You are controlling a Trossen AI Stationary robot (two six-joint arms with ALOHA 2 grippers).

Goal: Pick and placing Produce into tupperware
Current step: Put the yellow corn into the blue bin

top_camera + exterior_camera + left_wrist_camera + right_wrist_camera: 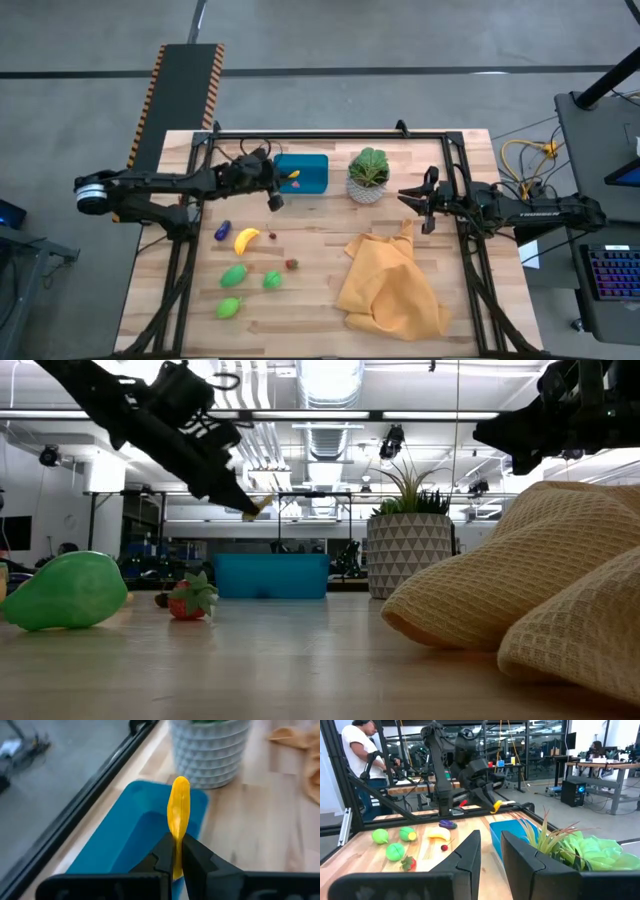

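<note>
Left gripper clamps a small yellow piece above the teal tupperware, ready to drop it in.

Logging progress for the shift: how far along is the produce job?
Early. A small pink piece lies in the tupperware. The left gripper holds a small yellow piece over it. Banana, purple piece, strawberry and three green pieces remain. Right gripper waits.
</note>
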